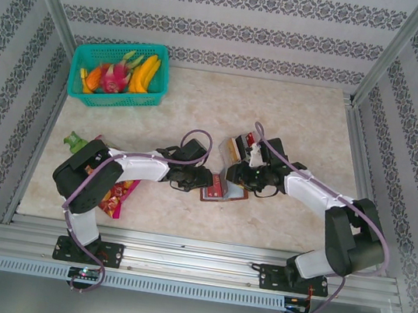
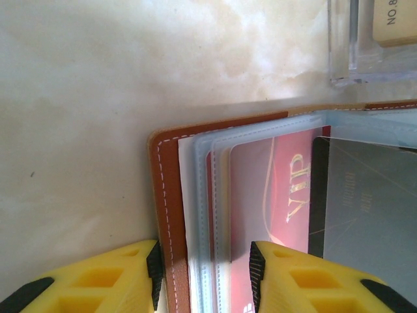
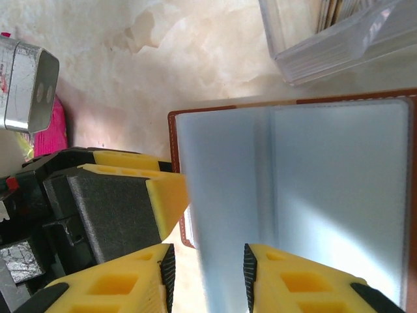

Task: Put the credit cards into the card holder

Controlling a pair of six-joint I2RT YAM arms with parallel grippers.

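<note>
The left gripper (image 2: 203,253) has its yellow jaws partly apart, tips down on the corner of the card holder (image 2: 171,195), whose stitched brown leather edge and clear sleeves run between them; I see nothing clamped. The right gripper (image 3: 208,254) stands narrowly open too, with the free edge of a pale sleeve passing through the gap. In the right wrist view the left gripper's finger (image 3: 166,195) touches the holder's leather border. From above, the left arm (image 1: 137,165) folds at its elbow on the left and reaches right, the right arm (image 1: 321,197) mirrors it from the other side, and both wrists dip to the open card holder (image 1: 223,192) on the near middle of the table (image 1: 307,132), a beige marbled top. Inside the sleeves lie a red VIP card (image 2: 287,189) and beside it a black card (image 2: 317,195), greyed by plastic. Just beyond the holder sits a clear slotted stand (image 2: 342,52) with a tan card (image 2: 394,19) cut off by the frame. A teal basket (image 1: 123,99) of fruit stands at the far left and a snack packet (image 1: 117,194) lies under the left arm. Patterned wallpaper (image 1: 216,0) lines the enclosure. A silver metal object (image 3: 26,85) at the edge is too cropped to name.
</note>
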